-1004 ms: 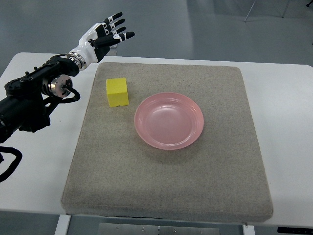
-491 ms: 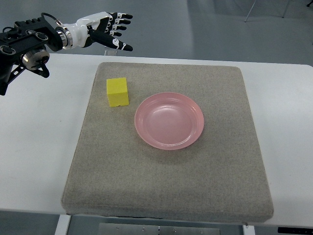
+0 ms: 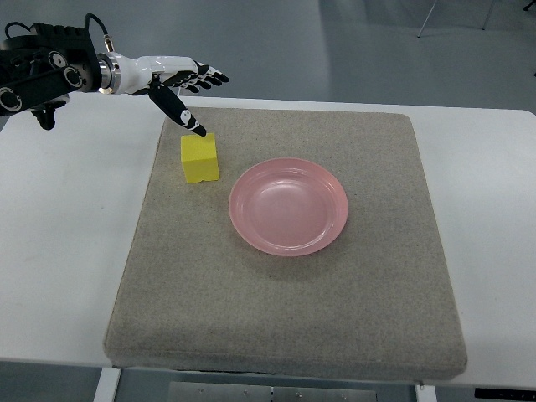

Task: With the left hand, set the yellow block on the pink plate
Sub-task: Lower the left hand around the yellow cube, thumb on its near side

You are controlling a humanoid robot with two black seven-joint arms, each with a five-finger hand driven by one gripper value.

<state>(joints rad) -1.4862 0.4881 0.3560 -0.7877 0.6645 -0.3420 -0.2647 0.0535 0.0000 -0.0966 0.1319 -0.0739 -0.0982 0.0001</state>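
A yellow block (image 3: 200,158) sits on the grey mat, left of the pink plate (image 3: 289,207) and a short gap from its rim. My left hand (image 3: 186,92) reaches in from the upper left, hovering just above and behind the block. Its fingers are spread and hold nothing. The thumb (image 3: 182,114) points down toward the block's top far edge. The plate is empty. The right hand is out of the picture.
The grey mat (image 3: 285,318) covers most of the white table (image 3: 67,251). The left forearm, black with cables, lies along the top left corner (image 3: 42,71). Grey floor shows beyond the table's far edge.
The left arm has swung up and back toward the top left, while the hand turned and lowered toward the block. The thumb now points down near the block. Block and plate stayed put.
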